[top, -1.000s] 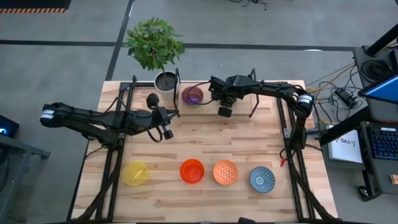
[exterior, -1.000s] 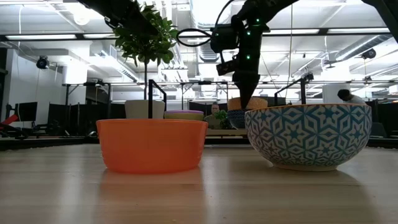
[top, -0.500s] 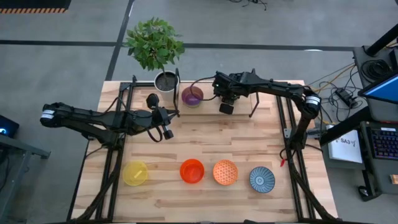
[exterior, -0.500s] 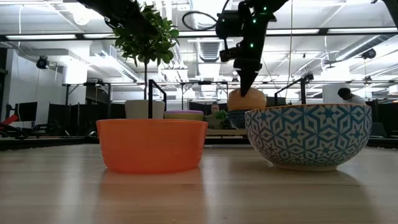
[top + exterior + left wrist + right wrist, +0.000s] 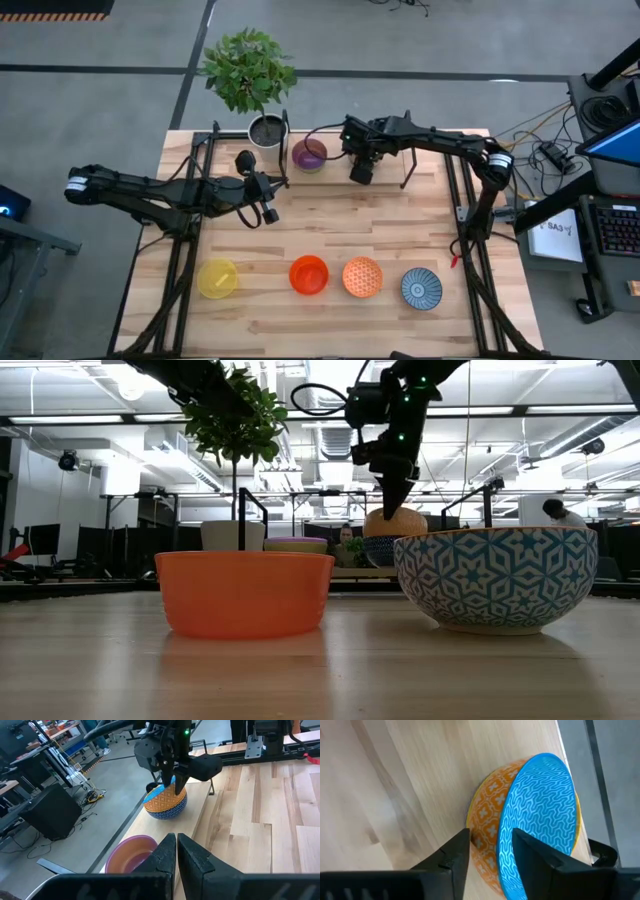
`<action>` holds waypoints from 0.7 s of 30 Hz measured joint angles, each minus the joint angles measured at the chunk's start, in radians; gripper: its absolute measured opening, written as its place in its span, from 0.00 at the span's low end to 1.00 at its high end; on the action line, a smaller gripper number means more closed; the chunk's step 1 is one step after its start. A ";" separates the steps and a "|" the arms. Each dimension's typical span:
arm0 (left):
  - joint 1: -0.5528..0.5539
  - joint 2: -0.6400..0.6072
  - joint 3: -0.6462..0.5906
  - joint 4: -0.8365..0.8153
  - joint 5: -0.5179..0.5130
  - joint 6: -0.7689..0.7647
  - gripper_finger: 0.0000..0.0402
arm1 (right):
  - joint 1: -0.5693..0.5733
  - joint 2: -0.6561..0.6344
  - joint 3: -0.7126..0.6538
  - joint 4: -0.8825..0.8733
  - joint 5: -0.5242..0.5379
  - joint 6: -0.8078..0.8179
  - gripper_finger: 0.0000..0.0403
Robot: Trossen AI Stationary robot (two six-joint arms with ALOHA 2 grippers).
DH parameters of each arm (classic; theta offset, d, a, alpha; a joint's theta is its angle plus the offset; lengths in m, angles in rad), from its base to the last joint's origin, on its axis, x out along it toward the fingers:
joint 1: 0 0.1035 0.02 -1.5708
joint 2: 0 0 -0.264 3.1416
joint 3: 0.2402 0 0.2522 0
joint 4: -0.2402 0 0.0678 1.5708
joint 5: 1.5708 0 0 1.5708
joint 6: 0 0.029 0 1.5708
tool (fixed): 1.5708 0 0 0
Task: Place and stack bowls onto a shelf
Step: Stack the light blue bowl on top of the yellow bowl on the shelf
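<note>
My right gripper is over the shelf at the table's far side, part open around the wall of an orange patterned bowl with a blue inside. That bowl is tilted over a dark blue bowl on the shelf. A purple bowl stands on the shelf to its left. My left gripper is shut and hovers mid-table, holding nothing. Along the near edge, yellow, red-orange, dotted orange and blue-and-white patterned bowls stand in a row. My right gripper straddles the orange bowl's wall at its rim, one finger on the orange outside and one over the blue inside. It comes from above, pointing down. The bowl is tilted, and its lower side sits in the dark blue bowl.
A potted plant stands by the shelf's left end, next to the purple bowl. Black upright posts rise around the shelf. A stretch of bare wood lies between the shelf and the near row of bowls.
My right gripper has risen slightly and opened a little, its fingers still astride the orange bowl's rim. The bowl has tipped from level to tilted over the dark blue bowl.
</note>
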 joint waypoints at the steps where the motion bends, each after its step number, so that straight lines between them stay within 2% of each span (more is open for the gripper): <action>1: 0.000 0.000 0.000 0.000 0.000 0.000 0.00 | 0.000 0.000 0.000 -0.001 0.000 -0.001 0.36; 9: 0.000 0.000 0.000 0.000 0.000 0.000 0.00 | 0.000 -0.055 0.000 0.028 -0.022 0.009 0.37; 13: 0.000 0.000 0.000 0.000 0.000 0.000 0.00 | -0.010 -0.080 -0.012 0.118 -0.130 0.026 0.34; 16: 0.000 0.000 0.000 0.000 0.000 0.000 0.00 | -0.026 -0.096 -0.047 0.224 -0.168 0.044 0.27; 21: 0.000 0.000 -0.001 0.000 0.000 0.001 0.00 | -0.059 -0.109 -0.149 0.378 -0.163 0.074 0.05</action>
